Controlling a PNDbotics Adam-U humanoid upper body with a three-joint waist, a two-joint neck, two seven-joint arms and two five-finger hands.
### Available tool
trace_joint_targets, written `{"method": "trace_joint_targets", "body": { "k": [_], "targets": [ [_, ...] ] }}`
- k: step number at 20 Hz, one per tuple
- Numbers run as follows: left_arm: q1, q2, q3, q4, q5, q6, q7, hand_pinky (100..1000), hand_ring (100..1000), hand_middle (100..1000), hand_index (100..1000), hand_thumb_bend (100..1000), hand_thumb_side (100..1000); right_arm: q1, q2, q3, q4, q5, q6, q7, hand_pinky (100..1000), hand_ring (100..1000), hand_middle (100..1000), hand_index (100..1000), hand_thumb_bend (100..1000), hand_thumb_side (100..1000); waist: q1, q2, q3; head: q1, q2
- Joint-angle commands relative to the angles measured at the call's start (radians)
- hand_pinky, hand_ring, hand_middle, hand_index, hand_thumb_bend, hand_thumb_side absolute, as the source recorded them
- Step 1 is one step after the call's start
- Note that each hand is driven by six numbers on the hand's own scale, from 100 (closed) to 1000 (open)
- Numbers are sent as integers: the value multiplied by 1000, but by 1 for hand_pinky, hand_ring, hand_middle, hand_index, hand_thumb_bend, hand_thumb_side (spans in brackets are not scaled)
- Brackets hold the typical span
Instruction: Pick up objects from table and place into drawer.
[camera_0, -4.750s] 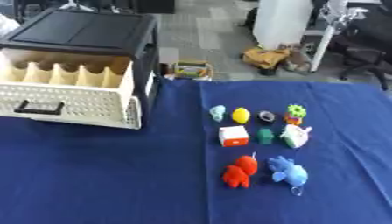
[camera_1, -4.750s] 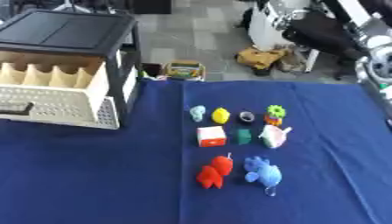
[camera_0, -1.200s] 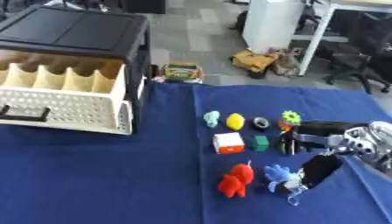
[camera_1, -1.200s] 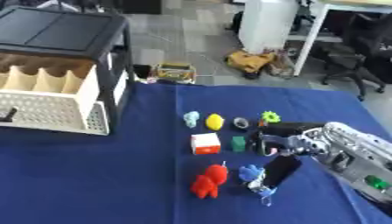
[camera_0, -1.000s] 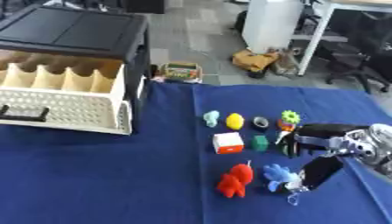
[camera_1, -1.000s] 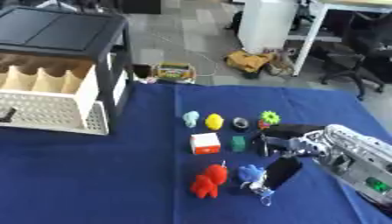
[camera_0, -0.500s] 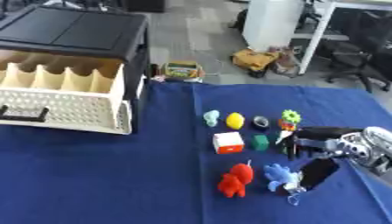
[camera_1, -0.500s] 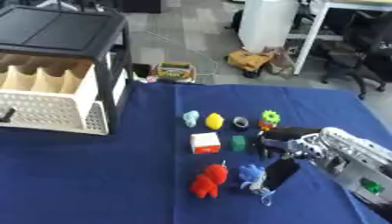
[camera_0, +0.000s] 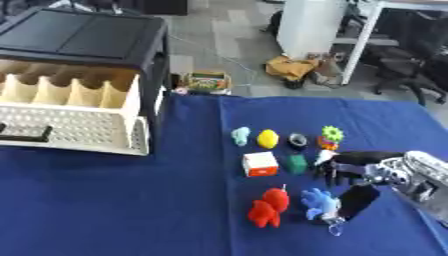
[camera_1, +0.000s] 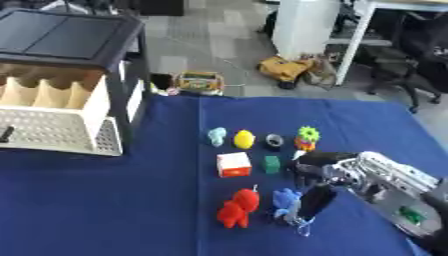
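The right hand (camera_0: 354, 172) reaches in from the right edge over the blue tablecloth (camera_0: 131, 210), its dark fingers (camera_1: 308, 169) curled downward above a small white object (camera_0: 324, 157) that shows only as a pale sliver at their left side; whether the fingers actually touch it cannot be told, and the shape and lie of that object are hidden. The right eye view shows more of the silver forearm (camera_1: 394, 187) running back toward the lower right corner, with a small green patch on it, while the left eye view cuts the arm off sooner but shows more of the open drawer (camera_0: 70, 122) at the left, including its dark handle. The drawer stands pulled out of the black cabinet (camera_0: 83, 37), its cream dividers running front to back. The other toys lie in loose rows near the hand: a pale teal piece (camera_0: 240, 135), a yellow piece (camera_0: 267, 138), a dark ring (camera_0: 297, 141) and a green flower-like toy (camera_0: 331, 136) at the back; a white and orange cube (camera_0: 261, 164) and a green block (camera_0: 297, 164) in the middle; a red figure (camera_0: 269, 207) and a blue figure (camera_0: 319, 202) nearest. The thumb (camera_0: 357, 200) hangs just beside the blue figure.
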Motion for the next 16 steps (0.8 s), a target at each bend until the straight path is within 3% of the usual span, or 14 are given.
{"method": "trace_joint_targets", "body": {
  "k": [1, 16],
  "targets": [
    [-4, 12, 14, -14, -5, 3, -1, 569, 466, 593, 817, 100, 1000, -14, -17, -12, 16, 20, 3, -6, 684, 746, 653, 883, 594, 507, 5, -10, 2, -3, -10],
    [-3, 0, 19, -14, -12, 16, -7, 567, 465, 593, 815, 100, 1000, -9, -13, -2, 60, 39, -5, -1, 685, 750, 660, 876, 550, 449, 6, -3, 3, -2, -17]
  ]
}}
